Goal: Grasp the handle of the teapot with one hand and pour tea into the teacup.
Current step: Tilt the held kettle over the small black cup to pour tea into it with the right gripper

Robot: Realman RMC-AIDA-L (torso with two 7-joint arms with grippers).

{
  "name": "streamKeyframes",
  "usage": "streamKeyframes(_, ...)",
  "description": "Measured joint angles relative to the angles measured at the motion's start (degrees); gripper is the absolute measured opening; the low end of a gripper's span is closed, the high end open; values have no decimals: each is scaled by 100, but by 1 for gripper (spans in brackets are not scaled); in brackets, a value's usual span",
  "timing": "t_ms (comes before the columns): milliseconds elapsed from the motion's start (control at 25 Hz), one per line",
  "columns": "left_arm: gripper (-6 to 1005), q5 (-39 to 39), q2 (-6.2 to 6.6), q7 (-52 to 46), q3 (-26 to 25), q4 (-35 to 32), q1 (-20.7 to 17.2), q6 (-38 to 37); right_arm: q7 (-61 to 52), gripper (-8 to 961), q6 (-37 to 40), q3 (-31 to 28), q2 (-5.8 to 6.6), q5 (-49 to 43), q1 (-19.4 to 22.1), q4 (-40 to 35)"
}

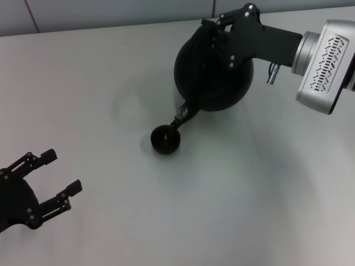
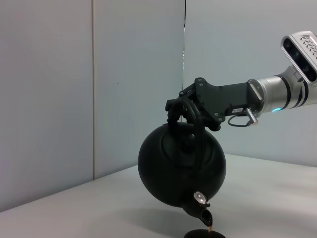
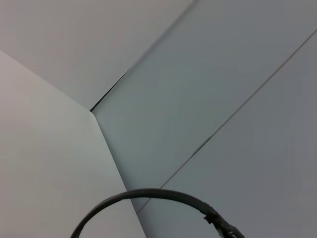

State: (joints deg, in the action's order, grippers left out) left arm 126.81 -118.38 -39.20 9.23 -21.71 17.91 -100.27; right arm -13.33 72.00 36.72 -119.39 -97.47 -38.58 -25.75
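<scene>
Teapot [image 1: 213, 75], large, round, matte black, sits in the upper centre-right of your head view, lifted off the table and tipped steeply so its short spout [image 1: 183, 116] points down and toward the lower left. In the left wrist view you see the same pot [image 2: 181, 168] hanging in mid-frame, clear of the surface, spout [image 2: 204, 212] at its lowest point. A thin stream appears to leave the spout tip there; it is too small to be sure.

Small, round, dark handleless teacup [image 1: 165, 139] stands on the table directly under the spout tip, near the centre of the head view. Only its rim [image 2: 204, 234] shows at the bottom edge of the left wrist view.

Black arched bail handle [image 2: 194, 121] loops over the pot's top. Your right gripper [image 2: 181, 106] is clamped on it; its black housing and silver forearm enter from the right edge of both views.

Your left gripper [image 1: 52, 180] rests in the lower left corner of the head view, fingers spread wide, holding nothing, well apart from cup and pot.

White matte tabletop [image 1: 249, 210] carries the cup. Pale grey wall panels [image 2: 59, 89] stand behind.
</scene>
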Motion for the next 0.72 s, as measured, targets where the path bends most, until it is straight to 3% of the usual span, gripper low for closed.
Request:
streamKeyframes(360,806,-8,0,0,0,0,-22,0,-202,77,1,21,-5,10,-14,0)
streamKeyframes(720,806,-17,0,0,0,0,-25,-10,-2067,76,-211,-14,3,10,117,-182)
